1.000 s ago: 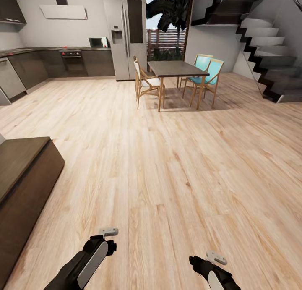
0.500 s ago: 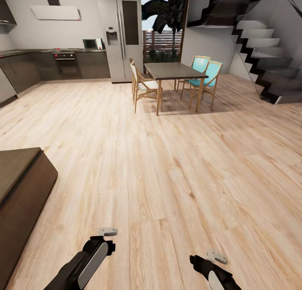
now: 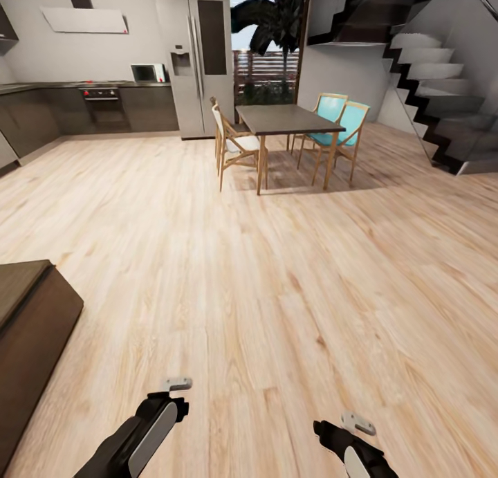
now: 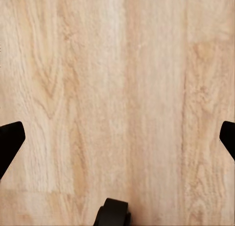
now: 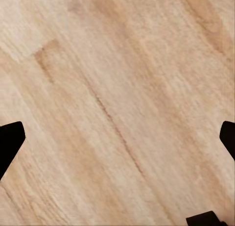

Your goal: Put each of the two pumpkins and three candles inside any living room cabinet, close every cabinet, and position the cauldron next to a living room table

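Note:
A low dark-brown cabinet (image 3: 31, 326) with a flat top and a plain front juts in at the left edge of the head view, left of my left arm. Both arms hang low over bare wooden floor. My left gripper (image 3: 178, 384) (image 4: 117, 138) is open, its dark fingertips (image 4: 10, 140) spread wide with only floorboards between them. My right gripper (image 3: 357, 423) (image 5: 117, 138) is open too, with nothing between its fingers. The pumpkins, candles, cauldron and low table are out of view.
Ahead stands a tall dark dining table (image 3: 287, 118) with white and teal chairs (image 3: 339, 122) around it. A fridge (image 3: 197, 56) and dark kitchen counters (image 3: 83, 108) line the far left wall. A staircase (image 3: 443, 97) rises at the right. Wide wooden floor (image 3: 277, 270) lies between.
The whole picture has shifted, so the camera has moved: the cabinet and the kitchen now sit further left in the view. Both arms hold the same pose, grippers still open.

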You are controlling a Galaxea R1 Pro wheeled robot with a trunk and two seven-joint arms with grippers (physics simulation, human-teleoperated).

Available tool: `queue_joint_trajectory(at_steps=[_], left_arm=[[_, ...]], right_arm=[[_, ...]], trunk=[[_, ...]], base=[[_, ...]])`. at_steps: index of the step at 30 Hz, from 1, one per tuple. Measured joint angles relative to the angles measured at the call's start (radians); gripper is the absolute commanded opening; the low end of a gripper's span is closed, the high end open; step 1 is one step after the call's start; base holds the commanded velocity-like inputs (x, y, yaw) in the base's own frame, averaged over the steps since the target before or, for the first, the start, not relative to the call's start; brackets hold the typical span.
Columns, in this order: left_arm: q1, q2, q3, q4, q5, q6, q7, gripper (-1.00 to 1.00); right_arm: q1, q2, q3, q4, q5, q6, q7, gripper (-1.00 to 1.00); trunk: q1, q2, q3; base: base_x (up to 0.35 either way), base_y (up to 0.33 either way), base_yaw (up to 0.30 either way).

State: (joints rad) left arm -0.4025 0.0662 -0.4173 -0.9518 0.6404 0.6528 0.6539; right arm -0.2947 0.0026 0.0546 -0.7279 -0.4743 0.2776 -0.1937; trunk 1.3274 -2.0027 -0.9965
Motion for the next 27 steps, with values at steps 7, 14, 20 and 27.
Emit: queue_joint_trajectory(at_steps=[7,14,20,27], left_arm=[[0.0,0.0,0.001,0.008,0.0,-0.01,0.0,1.0],[0.0,0.0,0.001,0.009,0.0,-0.011,-0.001,1.0],[0.0,0.0,0.001,0.009,0.0,-0.011,-0.001,1.0],[0.0,-0.001,0.001,0.008,0.0,-0.011,-0.001,1.0]], right_arm=[[0.0,-0.001,0.0,0.0,0.0,0.0,0.0,1.0],[0.0,-0.002,0.0,0.0,0.0,-0.011,0.0,1.0],[0.0,-0.002,0.0,0.0,-0.001,-0.015,0.006,1.0],[0.0,-0.002,0.0,0.001,-0.001,-0.026,0.009,1.0]], trunk=[[0.0,0.0,0.0],[0.0,0.0,0.0],[0.0,0.0,0.0],[0.0,0.0,0.0]], base=[[0.323,0.0,0.0],[0.323,0.0,0.007],[0.323,0.0,0.007],[0.323,0.0,0.0]])
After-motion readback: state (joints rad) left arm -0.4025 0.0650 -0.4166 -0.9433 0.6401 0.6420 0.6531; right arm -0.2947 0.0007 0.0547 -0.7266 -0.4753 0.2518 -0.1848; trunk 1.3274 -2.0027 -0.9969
